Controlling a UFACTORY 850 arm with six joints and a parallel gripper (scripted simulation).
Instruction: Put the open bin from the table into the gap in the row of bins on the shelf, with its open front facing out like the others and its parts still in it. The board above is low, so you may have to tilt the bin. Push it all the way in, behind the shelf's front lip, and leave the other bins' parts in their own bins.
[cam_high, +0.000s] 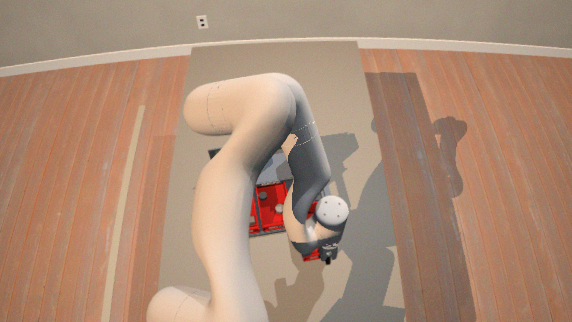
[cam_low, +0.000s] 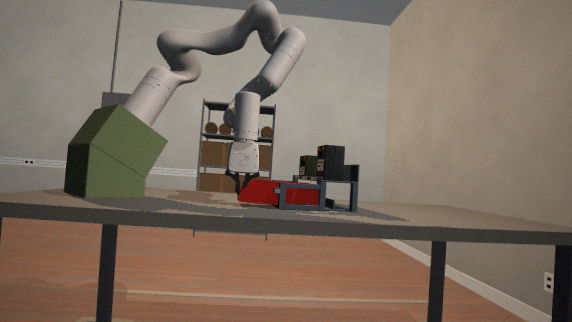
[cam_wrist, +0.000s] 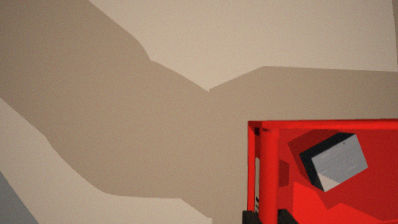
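Note:
My gripper (cam_low: 243, 184) points down and is shut on the wall of the red open bin (cam_low: 265, 192). The bin's end by the fingers is raised a little off the table, and its other end reaches in at the front of the dark low shelf (cam_low: 320, 194). In the wrist view the fingertips pinch the bin's red wall (cam_wrist: 269, 170), and a grey block part (cam_wrist: 334, 161) lies inside the bin. In the overhead view only part of the held bin (cam_high: 311, 256) shows under the wrist. Other red bins (cam_high: 270, 207) with grey parts sit in the shelf row.
My arm hides most of the shelf from above. Dark boxes (cam_low: 327, 162) stand on the shelf's top board. The green robot base (cam_low: 112, 152) stands at the table's left. A tall rack with cartons (cam_low: 220, 150) is far behind.

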